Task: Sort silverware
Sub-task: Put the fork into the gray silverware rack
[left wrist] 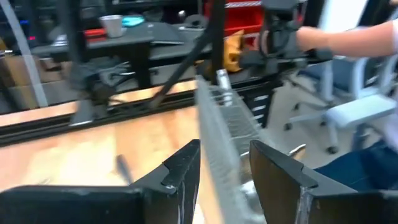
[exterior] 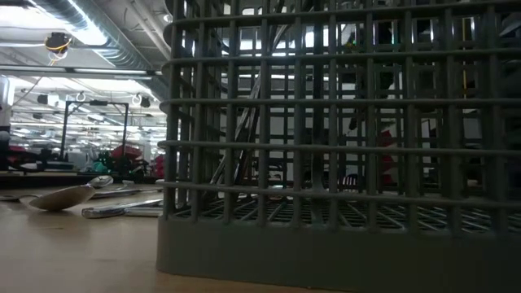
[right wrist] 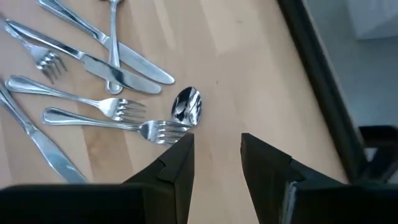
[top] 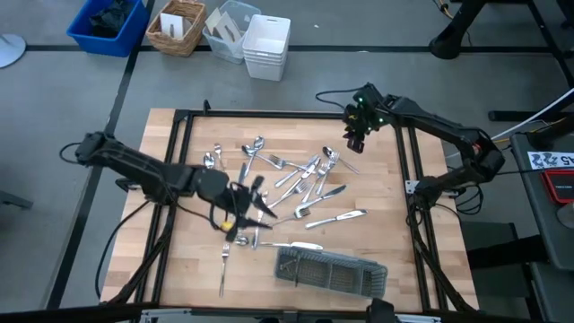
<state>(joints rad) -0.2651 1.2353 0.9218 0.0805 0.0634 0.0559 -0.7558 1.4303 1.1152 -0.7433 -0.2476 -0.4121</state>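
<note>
The jaws of the left gripper (top: 244,205) stand apart and empty over the near-left edge of the silverware (top: 300,184), whose pieces lie fanned across mid-table at mixed angles. The right gripper (top: 356,133), jaws also apart, hovers off the heap's far right; a fork (right wrist: 112,118) lies crosswise just beside it. The tray (top: 330,271) sits at the near edge, a knife right along its far side.

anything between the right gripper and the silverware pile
Nothing visible. The right gripper hangs open over bare wood at the pile's far edge, with a spoon bowl and fork tines just ahead of its fingers.
</note>
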